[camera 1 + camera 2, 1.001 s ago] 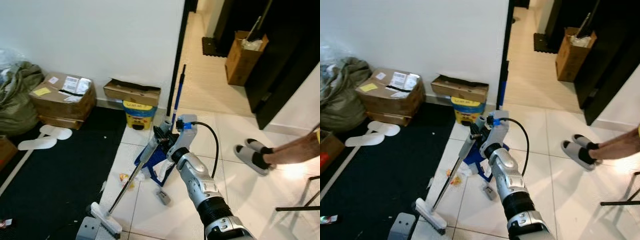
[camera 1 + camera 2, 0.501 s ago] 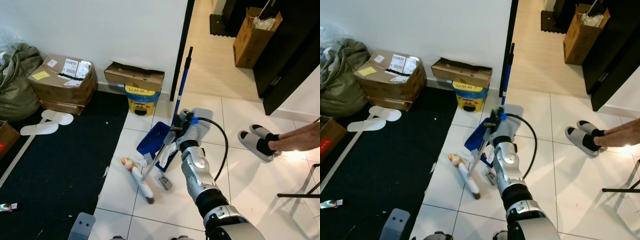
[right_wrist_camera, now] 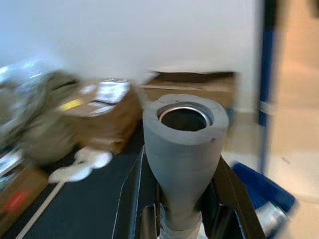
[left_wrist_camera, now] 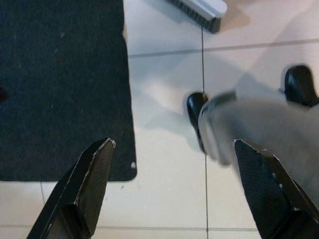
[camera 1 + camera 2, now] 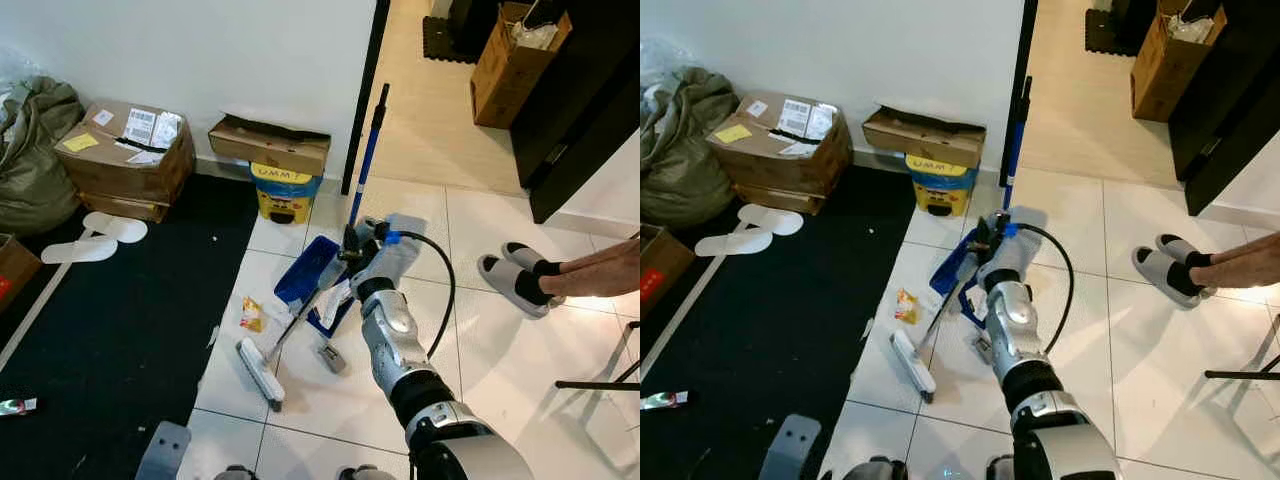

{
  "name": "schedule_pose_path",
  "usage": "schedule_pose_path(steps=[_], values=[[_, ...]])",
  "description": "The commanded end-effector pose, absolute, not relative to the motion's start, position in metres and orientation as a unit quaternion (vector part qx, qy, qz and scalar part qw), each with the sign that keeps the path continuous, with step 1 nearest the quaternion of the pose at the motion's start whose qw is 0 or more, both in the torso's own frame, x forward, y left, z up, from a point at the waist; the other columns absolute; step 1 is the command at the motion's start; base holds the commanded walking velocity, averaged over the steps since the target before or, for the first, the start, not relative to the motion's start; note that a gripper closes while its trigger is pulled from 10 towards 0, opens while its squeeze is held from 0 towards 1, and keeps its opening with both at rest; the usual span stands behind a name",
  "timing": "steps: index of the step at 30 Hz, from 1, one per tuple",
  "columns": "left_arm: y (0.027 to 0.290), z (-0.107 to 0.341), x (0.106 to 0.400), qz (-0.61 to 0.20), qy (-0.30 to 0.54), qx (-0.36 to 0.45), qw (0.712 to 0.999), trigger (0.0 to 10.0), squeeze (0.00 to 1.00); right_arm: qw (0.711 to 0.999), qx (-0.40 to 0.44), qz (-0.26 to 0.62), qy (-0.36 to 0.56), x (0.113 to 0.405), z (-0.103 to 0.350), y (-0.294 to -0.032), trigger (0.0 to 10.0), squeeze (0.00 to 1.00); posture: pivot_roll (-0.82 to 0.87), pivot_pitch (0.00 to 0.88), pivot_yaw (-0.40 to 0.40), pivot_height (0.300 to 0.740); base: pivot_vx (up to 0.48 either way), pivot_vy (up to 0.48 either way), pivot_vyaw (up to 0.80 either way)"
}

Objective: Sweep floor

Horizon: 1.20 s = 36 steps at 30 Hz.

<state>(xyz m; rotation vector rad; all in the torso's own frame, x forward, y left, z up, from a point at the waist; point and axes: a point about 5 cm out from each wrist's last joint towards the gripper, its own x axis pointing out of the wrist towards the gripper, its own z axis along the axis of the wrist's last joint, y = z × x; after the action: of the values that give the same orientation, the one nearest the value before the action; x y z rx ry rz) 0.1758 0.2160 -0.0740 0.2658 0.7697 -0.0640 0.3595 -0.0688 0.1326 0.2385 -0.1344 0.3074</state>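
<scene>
The broom (image 5: 290,335) is being gripped at its grey handle by the right hand (image 5: 352,250); the yellow wrapper (image 5: 249,314), beyond its head, may be overshot. The left hand (image 4: 169,194) is being held open.

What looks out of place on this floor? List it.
A crumpled yellow wrapper lies loose on the white tiles beside the black mat, just ahead of the broom head. A small grey piece lies on the tiles near the blue dustpan. The right gripper holds the broom handle.
</scene>
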Motion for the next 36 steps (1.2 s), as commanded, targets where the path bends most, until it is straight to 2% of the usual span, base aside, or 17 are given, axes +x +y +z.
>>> schedule_pose_path(steps=[1,4,7,8,9,10,12,17,25,36], values=[[0.214,-0.082,0.163,-0.023,0.403,0.112,0.908,10.0,0.0,0.97,0.116,0.196,-0.086,0.36,0.144,-0.062,10.0,0.0,0.03,0.126,-0.046,0.74,0.0,0.0,0.0],[0.212,-0.082,0.165,-0.023,0.403,0.109,0.909,10.0,0.0,0.965,0.114,0.223,-0.084,0.359,0.145,-0.061,10.0,0.0,0.02,0.109,-0.047,0.74,0.0,0.0,0.0],[0.209,-0.081,0.168,-0.015,0.405,0.092,0.91,10.0,0.0,0.923,0.173,0.332,-0.082,0.349,0.148,-0.053,10.0,0.0,0.01,0.064,-0.049,0.74,0.0,0.0,0.0],[0.209,-0.081,0.168,-0.015,0.405,0.092,0.91,10.0,0.0,0.923,0.173,0.332,-0.082,0.349,0.148,-0.053,10.0,0.0,0.01,0.064,-0.049,0.74,0.0,0.0,0.0],[0.209,-0.082,0.169,-0.013,0.406,0.089,0.909,10.0,0.0,0.907,0.197,0.361,-0.088,0.346,0.15,-0.051,10.0,0.0,0.01,0.054,-0.051,0.74,0.0,0.0,0.0],[0.209,-0.082,0.169,-0.013,0.406,0.089,0.909,10.0,0.0,0.907,0.197,0.361,-0.088,0.346,0.15,-0.051,10.0,0.0,0.01,0.054,-0.051,0.74,0.0,0.0,0.0],[0.208,-0.083,0.167,-0.009,0.412,0.082,0.908,10.0,0.0,0.888,0.211,0.395,-0.106,0.34,0.155,-0.047,10.0,0.0,0.01,0.034,-0.052,0.74,0.0,0.0,0.74],[0.211,-0.086,0.16,0.0,0.423,0.075,0.903,10.0,0.0,0.879,0.23,0.4,-0.122,0.338,0.16,-0.042,10.0,0.0,0.03,0.021,-0.053,0.74,0.211,0.0,0.72],[0.214,-0.088,0.154,0.004,0.433,0.074,0.898,10.0,0.0,0.879,0.246,0.395,-0.11,0.345,0.166,-0.045,10.0,0.0,0.03,0.015,-0.051,0.74,0.301,0.0,0.0],[0.21,-0.086,0.159,-0.01,0.428,0.077,0.901,10.0,0.0,0.874,0.244,0.405,-0.113,0.342,0.165,-0.048,10.0,0.0,0.02,0.018,-0.044,0.74,0.344,0.0,0.0]])
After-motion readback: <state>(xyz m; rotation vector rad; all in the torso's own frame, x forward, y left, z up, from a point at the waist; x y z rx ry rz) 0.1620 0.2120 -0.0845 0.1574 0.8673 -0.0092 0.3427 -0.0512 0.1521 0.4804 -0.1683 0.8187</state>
